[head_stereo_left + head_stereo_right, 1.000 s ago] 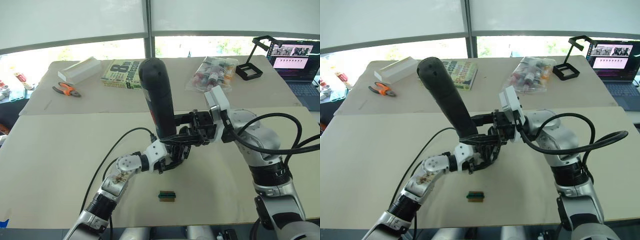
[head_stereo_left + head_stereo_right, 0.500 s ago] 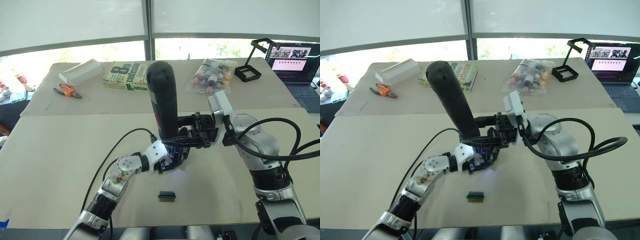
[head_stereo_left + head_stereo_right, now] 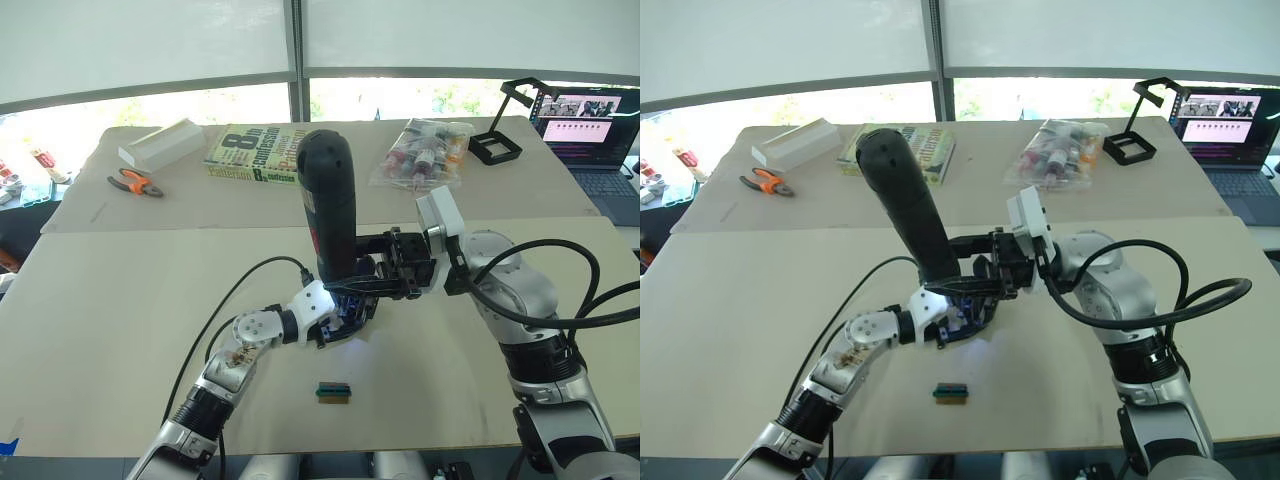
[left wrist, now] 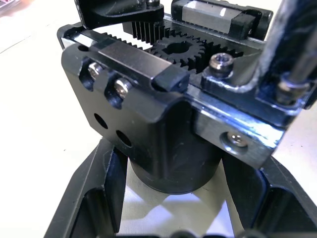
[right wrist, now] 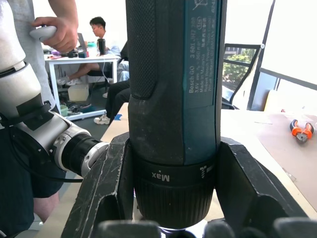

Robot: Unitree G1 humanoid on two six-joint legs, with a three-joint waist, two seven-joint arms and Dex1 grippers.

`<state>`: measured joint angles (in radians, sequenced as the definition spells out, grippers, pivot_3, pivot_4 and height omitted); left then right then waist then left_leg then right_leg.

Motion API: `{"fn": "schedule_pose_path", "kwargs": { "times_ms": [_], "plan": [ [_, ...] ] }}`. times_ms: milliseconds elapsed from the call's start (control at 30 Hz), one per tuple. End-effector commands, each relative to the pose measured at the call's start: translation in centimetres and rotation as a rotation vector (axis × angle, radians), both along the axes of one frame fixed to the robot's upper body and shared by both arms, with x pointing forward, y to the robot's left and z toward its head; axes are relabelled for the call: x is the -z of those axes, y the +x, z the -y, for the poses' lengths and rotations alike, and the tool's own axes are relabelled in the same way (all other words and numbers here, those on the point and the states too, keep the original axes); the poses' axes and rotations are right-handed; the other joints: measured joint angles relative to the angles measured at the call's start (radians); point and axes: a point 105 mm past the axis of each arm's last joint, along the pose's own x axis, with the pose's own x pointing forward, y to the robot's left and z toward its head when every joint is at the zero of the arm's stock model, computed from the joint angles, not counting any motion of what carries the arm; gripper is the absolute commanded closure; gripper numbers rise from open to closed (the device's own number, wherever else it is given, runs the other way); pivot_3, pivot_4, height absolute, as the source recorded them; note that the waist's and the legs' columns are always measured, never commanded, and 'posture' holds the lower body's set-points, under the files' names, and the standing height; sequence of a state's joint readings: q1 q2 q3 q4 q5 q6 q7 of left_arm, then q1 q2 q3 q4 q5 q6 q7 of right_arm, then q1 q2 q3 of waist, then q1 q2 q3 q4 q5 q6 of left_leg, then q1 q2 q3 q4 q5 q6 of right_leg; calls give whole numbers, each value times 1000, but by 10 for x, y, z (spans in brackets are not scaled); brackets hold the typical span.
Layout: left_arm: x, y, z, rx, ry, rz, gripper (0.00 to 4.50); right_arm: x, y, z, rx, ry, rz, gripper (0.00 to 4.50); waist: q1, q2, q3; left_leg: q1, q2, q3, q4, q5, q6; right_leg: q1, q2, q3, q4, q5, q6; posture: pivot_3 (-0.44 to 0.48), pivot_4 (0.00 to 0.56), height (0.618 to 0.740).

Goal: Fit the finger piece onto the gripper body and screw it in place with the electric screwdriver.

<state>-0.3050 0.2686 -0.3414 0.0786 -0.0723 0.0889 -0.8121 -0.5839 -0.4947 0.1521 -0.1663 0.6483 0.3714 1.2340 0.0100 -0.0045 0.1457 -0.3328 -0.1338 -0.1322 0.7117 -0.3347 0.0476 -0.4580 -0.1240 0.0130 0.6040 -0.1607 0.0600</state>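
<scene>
Screwdriving looks underway at the table's centre. The electric screwdriver (image 3: 330, 210), a thick black pen-shaped cylinder, stands nearly upright with its top tilted toward 11 o'clock, clenched near its lower end by the right gripper (image 3: 375, 278). Beneath it the gripper body (image 4: 163, 134), a small black mechanical block with exposed gears and silver screws, sits clasped in the left gripper (image 3: 345, 315). Likely risk: that tilt could make the bit slip off the screw or cross-thread it.

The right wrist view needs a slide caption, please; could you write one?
Right gripper clamped on the upright electric screwdriver.
</scene>
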Motion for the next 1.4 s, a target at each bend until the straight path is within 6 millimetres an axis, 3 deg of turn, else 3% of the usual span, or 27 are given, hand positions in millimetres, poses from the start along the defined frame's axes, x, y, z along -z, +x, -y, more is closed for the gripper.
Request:
{"fn": "schedule_pose_path", "kwargs": {
  "times_ms": [33, 367, 533, 633, 733, 900, 1067, 1200, 1333, 1367, 1400],
  "plan": [
    [-16, 1, 3, 26, -25, 59, 2218, 38, 15, 9, 101, -143, -93, 2621, 0, 0, 0, 0, 0, 0, 0, 0, 0, 0, 0, 0, 0, 0, 0, 0, 150, 740],
    [-16, 3, 4, 26, -26, 57, 2218, 28, 13, 8, 89, -124, -63, 2621, 2, 0, 0, 0, 0, 0, 0, 0, 0, 0, 0, 0, -1, 0, 0, 0, 150, 740],
    [-15, 3, 5, 27, -25, 51, 2218, -10, 2, 1, 45, -36, 27, 2621, 2, 0, 0, -1, 0, 0, 0, 0, 0, 0, 0, 0, -1, 0, 0, 0, 150, 740],
    [-9, 4, 3, 17, -15, 22, 2218, -53, -18, -4, -44, 84, 84, 2621, 2, 0, 0, -3, 0, 0, 0, 0, 0, -2, 0, 0, -1, 0, 0, 0, 150, 740],
    [-3, 4, 2, 14, -3, 6, 2218, -75, -31, -4, -94, 132, 107, 2621, 2, 0, 2, -7, 0, 0, 0, 0, 0, -6, 0, 0, -1, 0, -1, 0, 150, 740],
    [1, 4, 3, 15, 0, -5, 2218, -80, -36, -2, -102, 154, 83, 2621, 2, -1, 2, -12, 0, 0, 0, 0, 0, -12, 0, -1, -1, 1, -1, 0, 150, 740],
    [1, 6, 4, 17, 0, -8, 2218, -72, -38, -2, -92, 152, 67, 2621, 2, 0, 2, -12, 0, 0, 2, 0, 0, -9, 0, 0, -4, 3, 0, 0, 150, 740],
    [0, 9, -1, -12, 9, -29, 2218, -87, -39, 3, -87, 191, 40, 2621, 2, 0, 2, -11, 0, 1, 1, 0, 0, -9, 0, 0, -4, 3, 0, 0, 150, 740],
    [-7, 3, -23, -33, 11, -39, 278, -118, -42, 20, -75, 220, -52, 2621, 1, 0, 2, -12, 0, 1, 1, 0, 0, -10, 0, 0, -4, 3, 0, 0, 150, 740],
    [-11, -1, -31, -38, 14, -38, 0, -123, -41, 26, -63, 214, -104, 2621, -2, 0, 2, -12, 0, 1, 1, 0, 0, -10, 1, 0, -5, 3, -1, 0, 150, 740],
    [-15, -6, -38, -37, 16, -37, 0, -126, -41, 33, -52, 203, -156, 2621, -3, 0, 2, -12, 1, 1, 0, 0, 0, -11, 1, 0, -5, 3, -1, 0, 150, 740]
  ]
}}
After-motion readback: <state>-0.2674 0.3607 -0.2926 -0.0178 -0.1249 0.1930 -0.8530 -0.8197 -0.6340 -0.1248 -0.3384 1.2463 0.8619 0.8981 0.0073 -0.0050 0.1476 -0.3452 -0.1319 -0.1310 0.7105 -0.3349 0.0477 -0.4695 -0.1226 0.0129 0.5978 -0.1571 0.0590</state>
